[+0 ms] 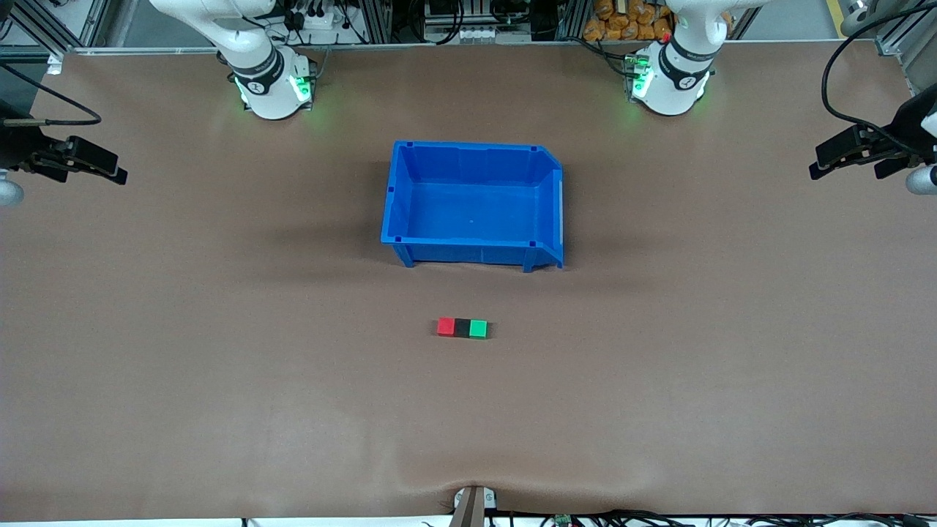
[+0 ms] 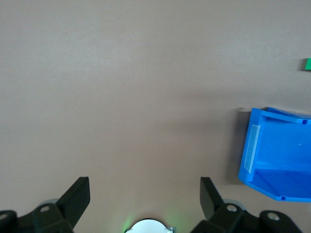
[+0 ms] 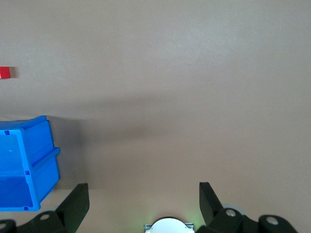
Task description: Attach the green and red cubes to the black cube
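Closest to the front camera, we're looking at the three cubes sitting in one tight row on the brown table [image 1: 219, 380]: the red cube [image 1: 446, 326] toward the right arm's end, the black cube [image 1: 462, 327] in the middle, the green cube [image 1: 478, 329] toward the left arm's end, each touching its neighbour. No gripper is anywhere near them.

Just farther from the camera than the row, we're seeing the blue bin [image 1: 410, 212] sitting with nothing in it, its low cut-away wall facing the left arm's end of the table.

The left gripper [image 1: 853, 154] is hanging over the table's edge at its own end, well apart from the bin and the cubes, fingers spread wide and gripping nothing (in its wrist view the two black fingers [image 2: 77, 196] are framing bare tabletop). From there we're catching the bin [image 2: 272, 150] off to one side and only a sliver of the green cube [image 2: 307, 64] at the frame's edge.

The right gripper [image 1: 84, 165] is mirroring it over its own end of the table, likewise spread wide and empty. Its fingers [image 3: 77, 204] are standing apart over bare table, with the bin [image 3: 29, 160] and a bit of the red cube [image 3: 5, 72] showing off to the side.
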### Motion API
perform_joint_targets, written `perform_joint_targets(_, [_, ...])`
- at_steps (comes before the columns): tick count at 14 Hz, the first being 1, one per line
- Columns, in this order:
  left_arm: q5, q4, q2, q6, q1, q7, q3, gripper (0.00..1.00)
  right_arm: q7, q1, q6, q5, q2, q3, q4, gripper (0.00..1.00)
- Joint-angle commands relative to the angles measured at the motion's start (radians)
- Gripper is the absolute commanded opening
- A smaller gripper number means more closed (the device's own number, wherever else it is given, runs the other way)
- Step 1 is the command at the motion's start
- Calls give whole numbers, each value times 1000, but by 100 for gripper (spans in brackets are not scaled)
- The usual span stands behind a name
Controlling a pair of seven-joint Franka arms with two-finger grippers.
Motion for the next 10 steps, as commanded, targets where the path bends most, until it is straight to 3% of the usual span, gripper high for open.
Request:
perform_joint_targets(1, [-16,-1,-4,4,11,10,-5,100,-19,-16,4,-19,-34,11,-22,100])
perform_joint_targets(10, [-17,-1,-4,4,8,7,-5,100,-25,-9,35,-82,-33,15,-14,100])
